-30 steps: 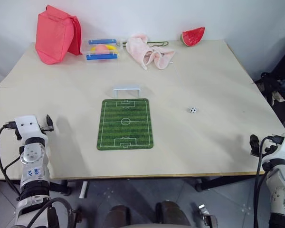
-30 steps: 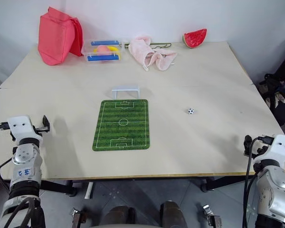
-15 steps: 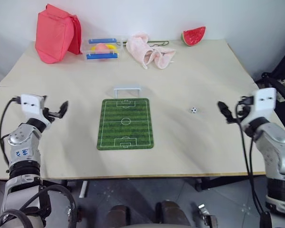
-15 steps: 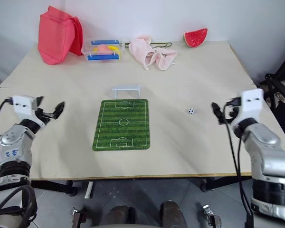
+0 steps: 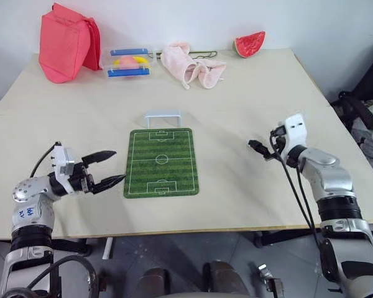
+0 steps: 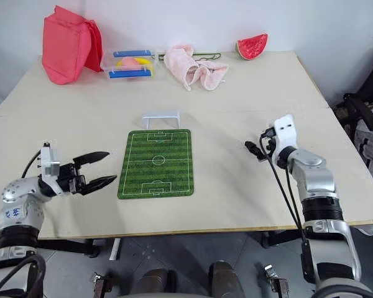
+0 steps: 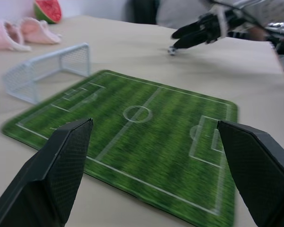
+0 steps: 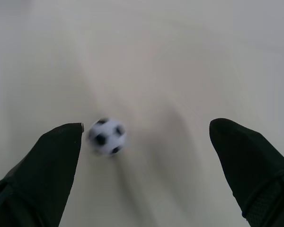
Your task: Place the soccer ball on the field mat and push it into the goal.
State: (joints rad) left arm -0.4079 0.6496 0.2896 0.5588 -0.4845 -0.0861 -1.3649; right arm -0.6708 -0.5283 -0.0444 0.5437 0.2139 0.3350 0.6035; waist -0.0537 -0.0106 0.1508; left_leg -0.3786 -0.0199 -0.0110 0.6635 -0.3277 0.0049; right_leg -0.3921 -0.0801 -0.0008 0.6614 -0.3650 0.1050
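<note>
- The right gripper (image 8: 144, 142) has its two black fingers spread wide, with nothing pinched between them; in the right wrist view they rise on either side of the soccer ball.
- The soccer ball (image 8: 107, 136) lies on the table (image 5: 236, 99) between those fingers, very close to one fingertip, though whether it touches is unclear.
- From the head camera the right gripper (image 6: 255, 149) reaches low over the table toward the mat's side, to the right of the field mat (image 6: 155, 163); the ball is hidden behind its fingers there.
- The ball is off the mat, on plain wood well to the right of it.
- The left gripper (image 5: 110, 167) is also spread and empty, pointing across the table just off the mat's left edge, near its front corner.
- The goal (image 5: 162, 118) stands upright at the mat's far short edge, just beyond it.
- Along the table's far edge sit a red bag (image 5: 67, 42), a clear box (image 5: 129, 63), a pink cloth (image 5: 188, 64) and a toy watermelon slice (image 5: 249, 44).
</note>
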